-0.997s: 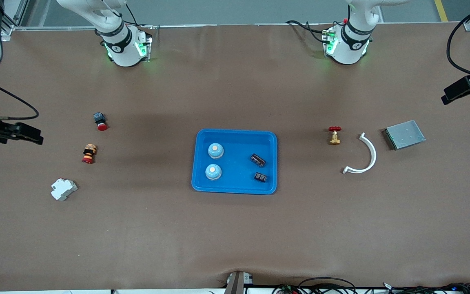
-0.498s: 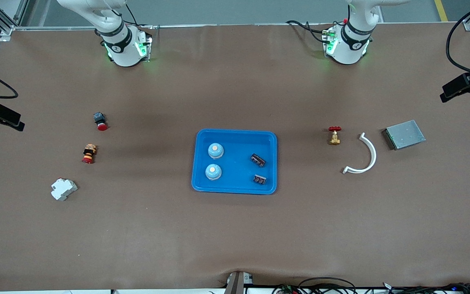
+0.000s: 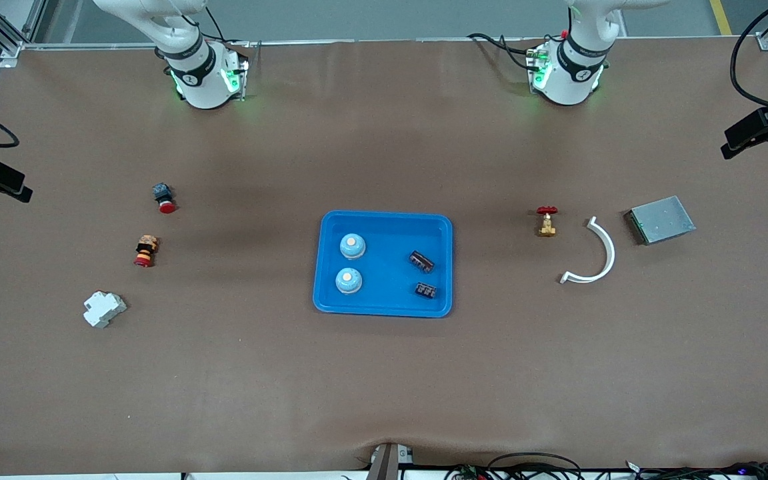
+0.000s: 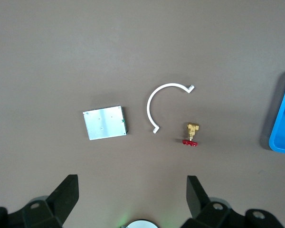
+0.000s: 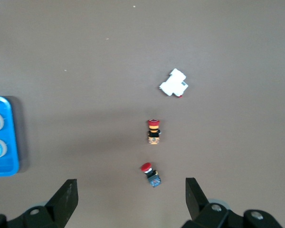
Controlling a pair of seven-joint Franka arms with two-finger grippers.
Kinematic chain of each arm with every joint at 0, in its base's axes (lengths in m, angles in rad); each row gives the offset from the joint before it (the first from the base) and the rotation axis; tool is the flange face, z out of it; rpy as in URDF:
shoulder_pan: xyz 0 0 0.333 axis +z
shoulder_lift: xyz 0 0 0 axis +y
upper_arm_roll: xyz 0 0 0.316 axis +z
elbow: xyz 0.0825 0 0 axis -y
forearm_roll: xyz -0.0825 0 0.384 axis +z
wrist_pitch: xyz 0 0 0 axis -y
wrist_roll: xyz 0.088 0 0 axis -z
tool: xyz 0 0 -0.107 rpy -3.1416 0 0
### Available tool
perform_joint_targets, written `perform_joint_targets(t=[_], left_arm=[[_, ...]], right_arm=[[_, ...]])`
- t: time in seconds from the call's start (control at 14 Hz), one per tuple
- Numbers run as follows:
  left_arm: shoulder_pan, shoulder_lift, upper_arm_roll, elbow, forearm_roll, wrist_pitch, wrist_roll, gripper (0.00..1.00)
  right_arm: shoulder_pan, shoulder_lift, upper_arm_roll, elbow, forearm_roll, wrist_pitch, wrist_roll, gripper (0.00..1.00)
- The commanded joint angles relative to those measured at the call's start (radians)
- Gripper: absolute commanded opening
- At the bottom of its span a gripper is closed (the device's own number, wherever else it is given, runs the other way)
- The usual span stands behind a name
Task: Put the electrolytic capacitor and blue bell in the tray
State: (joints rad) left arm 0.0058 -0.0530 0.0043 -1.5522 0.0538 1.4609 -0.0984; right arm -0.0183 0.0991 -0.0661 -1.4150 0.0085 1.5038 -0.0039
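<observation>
Glossy blue plastic tray [image 3: 384, 223], two domed bells [image 3: 352, 246], two dark ribbed capacitors [image 3: 421, 261]

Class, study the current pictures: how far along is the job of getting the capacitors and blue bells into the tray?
It looks finished. Done: two blue bells and two dark capacitors lie inside the tray. In hand: nothing; the left gripper and right gripper are open and empty, high over the table's ends. Left: no bell or capacitor shows outside the tray.
</observation>
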Motion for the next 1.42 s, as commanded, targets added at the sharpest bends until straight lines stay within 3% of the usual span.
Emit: perform_joint_targets(t=[0.0,0.5,1.35], left_arm=[[0.003,-0.010,0.000,-0.002,-0.003,0.012,0.025,1.00],[0.003,-0.021,0.000,-0.014,-0.006,0.012,0.023,1.00],[0.000,-0.021,-0.004,-0.002,-0.017,0.007,0.023,1.00]], right_arm=[[-0.012,-0.038,0.009,-0.054,0.039,0.045,0.007,1.00],[-0.012,-0.107,0.009,-0.165,0.065,0.130,0.007,1.00],[-0.009,-0.102,0.011,-0.150,0.064,0.130,0.005,1.00]])
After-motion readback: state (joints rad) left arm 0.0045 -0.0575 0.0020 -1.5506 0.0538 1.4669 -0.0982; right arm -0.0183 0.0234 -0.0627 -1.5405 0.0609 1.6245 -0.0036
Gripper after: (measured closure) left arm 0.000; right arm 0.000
